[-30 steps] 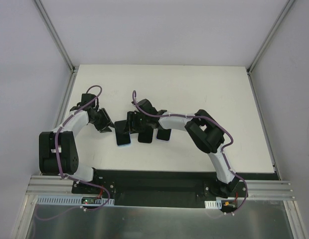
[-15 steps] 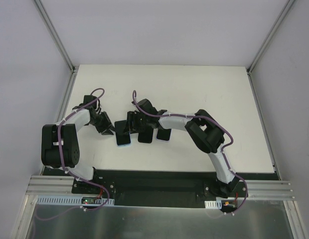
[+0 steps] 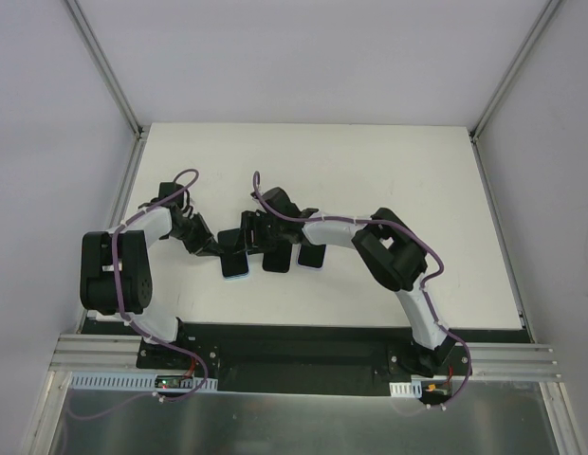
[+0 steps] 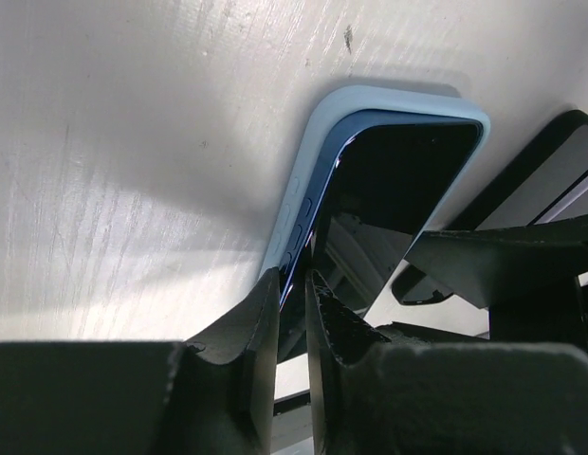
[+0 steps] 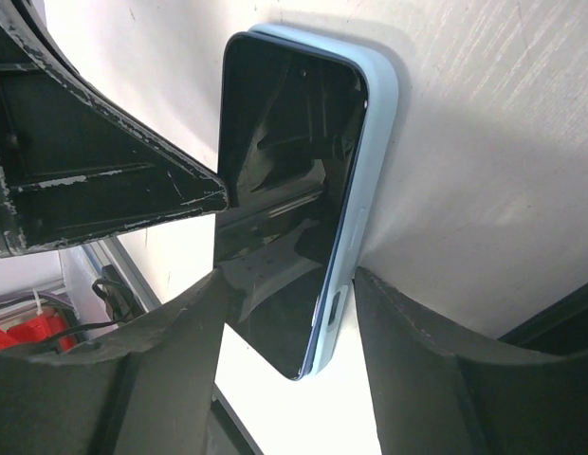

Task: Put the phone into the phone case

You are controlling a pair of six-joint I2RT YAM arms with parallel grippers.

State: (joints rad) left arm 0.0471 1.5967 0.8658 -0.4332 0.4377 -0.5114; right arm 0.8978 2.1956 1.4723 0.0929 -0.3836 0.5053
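Left arm: the left gripper is lowered to the table at the left long side of the phone. In the left wrist view its fingers are drawn almost together, with only a narrow slit between them. The phone's dark blue rim is seen running into that slit. Whether the rim is pinched or merely pressed against cannot be told.

Task item: the phone lies screen up on the phone case, left of the table's middle, toward the front, between the two grippers. The pale blue case wall is visible along one long side and around the far end in the left wrist view. On that long side the phone's rim is raised above the wall, so the phone is tilted and is not seen fully seated there.

Right arm: the right gripper is at the right long side of the phone. In the right wrist view its fingers are spread wide and set on either side. They are still apart, so the assembly is not clamped across its width.

Other items: two dark slabs are noted lying flat just to the right of the case, partly covered by the right arm
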